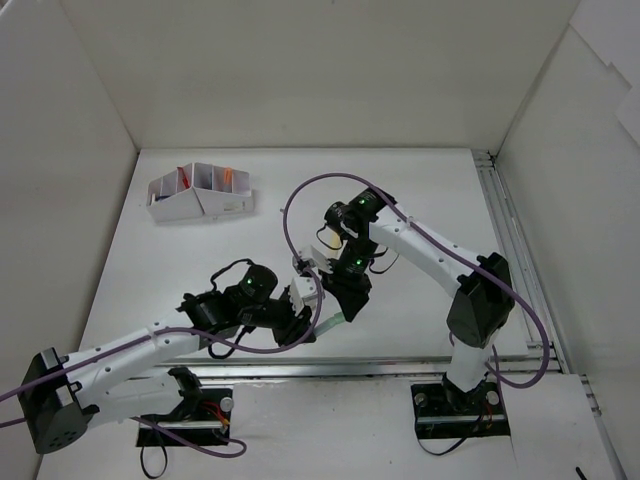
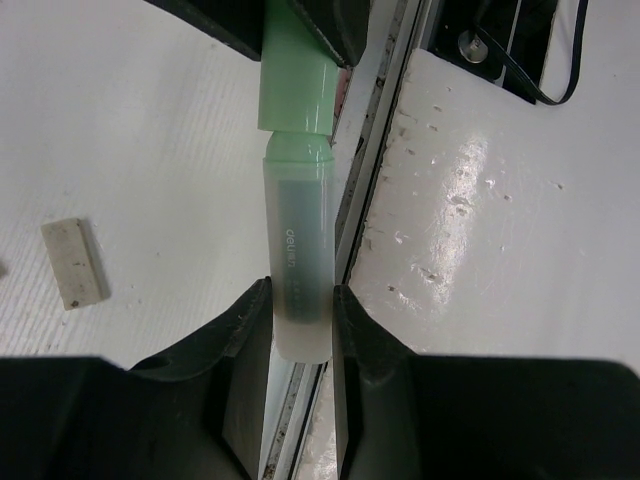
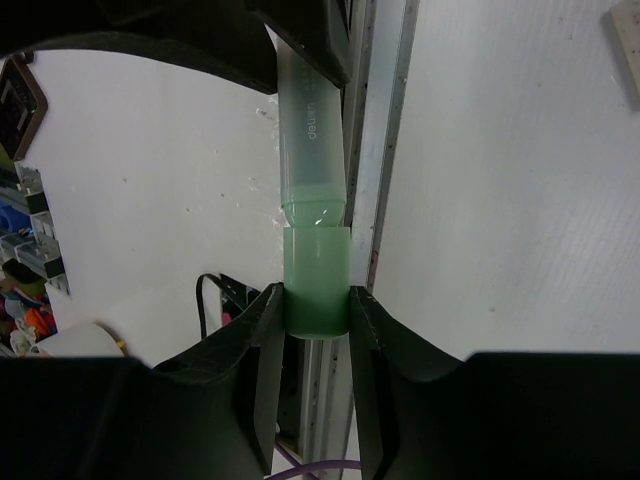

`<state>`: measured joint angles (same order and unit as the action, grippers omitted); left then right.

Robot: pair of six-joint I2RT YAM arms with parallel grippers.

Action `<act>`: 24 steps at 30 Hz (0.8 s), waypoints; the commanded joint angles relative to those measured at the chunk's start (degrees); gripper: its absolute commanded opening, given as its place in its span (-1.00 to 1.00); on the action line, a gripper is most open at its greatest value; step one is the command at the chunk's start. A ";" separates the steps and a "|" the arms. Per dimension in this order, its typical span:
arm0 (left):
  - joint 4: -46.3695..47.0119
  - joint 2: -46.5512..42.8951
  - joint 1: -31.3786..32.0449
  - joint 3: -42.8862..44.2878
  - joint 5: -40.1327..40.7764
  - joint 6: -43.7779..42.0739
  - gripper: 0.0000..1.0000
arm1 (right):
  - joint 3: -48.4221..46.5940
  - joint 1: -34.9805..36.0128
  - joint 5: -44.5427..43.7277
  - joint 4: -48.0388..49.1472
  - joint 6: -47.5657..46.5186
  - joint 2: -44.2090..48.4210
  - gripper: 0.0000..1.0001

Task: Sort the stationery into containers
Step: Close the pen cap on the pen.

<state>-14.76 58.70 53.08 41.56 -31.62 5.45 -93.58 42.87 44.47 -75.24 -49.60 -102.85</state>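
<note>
Stationery in play is one green marker point(image 1: 331, 322), held off the table point(image 1: 420, 200) at about 6 o'clock of the top view, close to the near edge. The left gripper point(image 1: 312, 327) and right gripper point(image 1: 341, 311) meet on it from opposite ends. The organizer box point(image 1: 200, 195) sits well apart at 10 o'clock. Red and orange items show in two of its compartments, though I cannot tell them apart further. A yellowish loose item can be made out from above, beside the right gripper.

From the left wrist, the left gripper's fingers are clamped on the marker's clear barrel end at 6 o'clock. The green cap runs up to 12 o'clock into the other gripper's dark jaws. A tan eraser block point(image 2: 73, 262) lies loose on the table at 9 o'clock.

From the right wrist, the right gripper's fingers are clamped on the green cap end at 6 o'clock, and the clear barrel points to 12 o'clock. The eraser's corner shows at 2 o'clock.

Judging by this, sorting is partly done. A few pieces are boxed, and the marker is mid-transfer or being capped. The marker and at least the eraser are left to go in.
</note>
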 commanded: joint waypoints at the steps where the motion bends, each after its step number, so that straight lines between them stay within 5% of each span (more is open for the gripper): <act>1: 3.69 -0.34 0.53 3.70 0.07 -0.35 -1.00 | 0.07 0.81 2.56 -8.08 -0.67 1.42 -1.00; 24: 13.79 0.45 3.34 8.62 6.40 -7.56 -1.00 | -1.96 5.47 14.49 -5.20 -8.40 -3.51 -1.00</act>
<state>-17.58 58.85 55.92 42.39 -27.16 1.63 -94.70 45.30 46.35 -76.77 -54.92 -107.48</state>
